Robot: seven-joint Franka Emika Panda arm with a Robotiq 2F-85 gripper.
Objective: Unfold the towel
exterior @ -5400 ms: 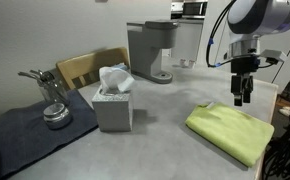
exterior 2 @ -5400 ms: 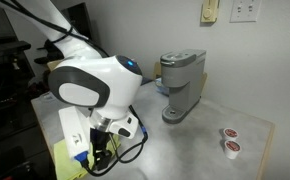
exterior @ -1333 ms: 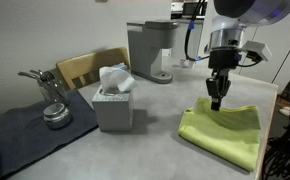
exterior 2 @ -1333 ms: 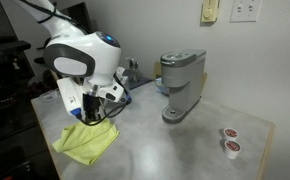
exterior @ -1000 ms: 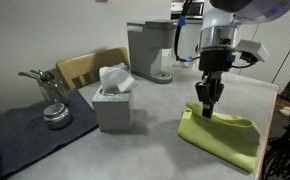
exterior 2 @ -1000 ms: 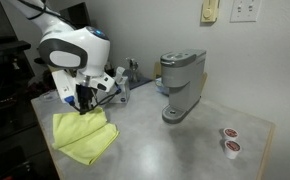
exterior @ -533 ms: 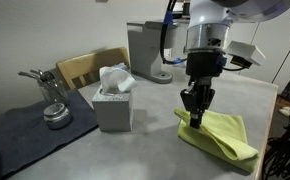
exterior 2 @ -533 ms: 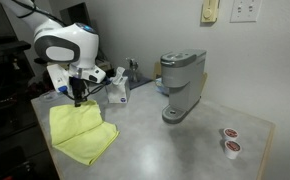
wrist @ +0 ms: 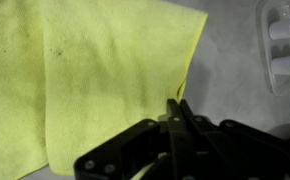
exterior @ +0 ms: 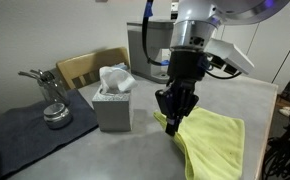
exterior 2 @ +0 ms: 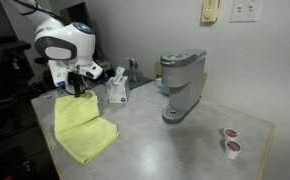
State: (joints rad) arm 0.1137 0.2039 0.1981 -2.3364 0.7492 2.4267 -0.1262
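gripper (exterior: 171, 124) pinching a raised edge of the lime towel (exterior: 215, 142), mostly spread flat

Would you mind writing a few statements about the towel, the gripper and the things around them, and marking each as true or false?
1. The gripper is closed on an edge of the towel. True.
2. The towel is dark blue. False: it is lime yellow-green.
3. A white tissue sticks up out of the grey tissue box. True.
4. The coffee maker lies tipped on its side. False: it stands upright on the table.
5. The towel is draped over the grey tissue box. False: it lies on the table, apart from the box.
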